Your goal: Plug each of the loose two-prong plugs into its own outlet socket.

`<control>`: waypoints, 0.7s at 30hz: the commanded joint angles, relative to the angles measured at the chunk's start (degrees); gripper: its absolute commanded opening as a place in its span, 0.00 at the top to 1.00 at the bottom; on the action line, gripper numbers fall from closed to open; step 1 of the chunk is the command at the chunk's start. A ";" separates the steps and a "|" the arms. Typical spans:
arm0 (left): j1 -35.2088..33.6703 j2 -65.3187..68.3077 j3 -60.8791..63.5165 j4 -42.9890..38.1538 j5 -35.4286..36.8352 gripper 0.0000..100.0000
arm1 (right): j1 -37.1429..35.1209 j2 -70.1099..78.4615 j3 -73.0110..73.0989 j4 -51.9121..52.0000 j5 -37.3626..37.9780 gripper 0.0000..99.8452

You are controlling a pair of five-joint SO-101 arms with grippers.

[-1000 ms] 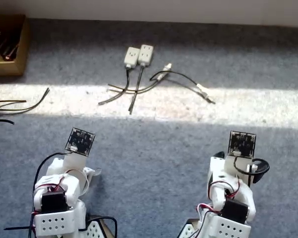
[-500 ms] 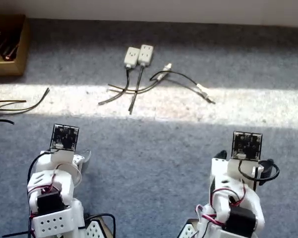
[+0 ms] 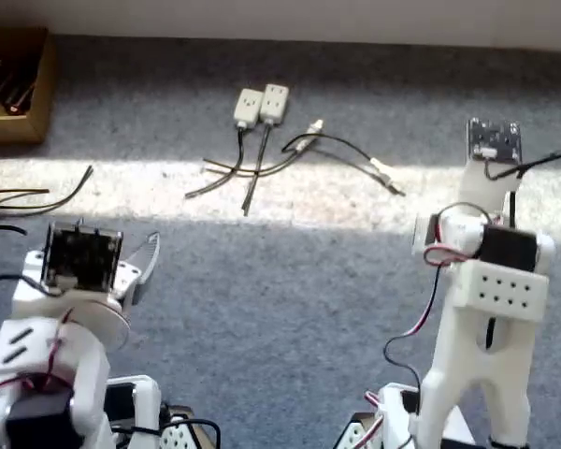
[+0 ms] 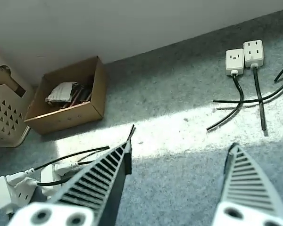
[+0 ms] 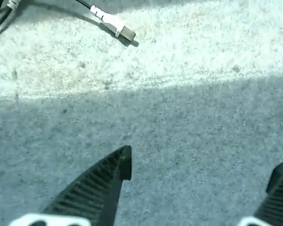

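In the high view, two loose plugs [image 3: 381, 168] are seen on tangled cords [image 3: 262, 168] near the paired outlet sockets [image 3: 274, 103]. In the left wrist view, the left gripper [image 4: 180, 153] is held wide, jaws empty. In the right wrist view, the right gripper [image 5: 203, 162] is equally wide; the plug [image 5: 112, 22] ahead, judged light and rigid, is best taken by its body, prongs barely discernible.
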 commanded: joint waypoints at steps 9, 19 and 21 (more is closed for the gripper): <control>5.23 108.18 -106.68 27.25 4.66 0.69 | -0.48 -14.81 10.33 -0.13 3.52 0.57; 13.76 143.34 -136.04 17.05 3.16 0.56 | -0.66 -40.31 36.00 -2.33 5.63 0.57; 13.67 143.87 -135.78 12.22 3.25 0.53 | -0.75 -45.05 38.20 -1.80 5.54 0.57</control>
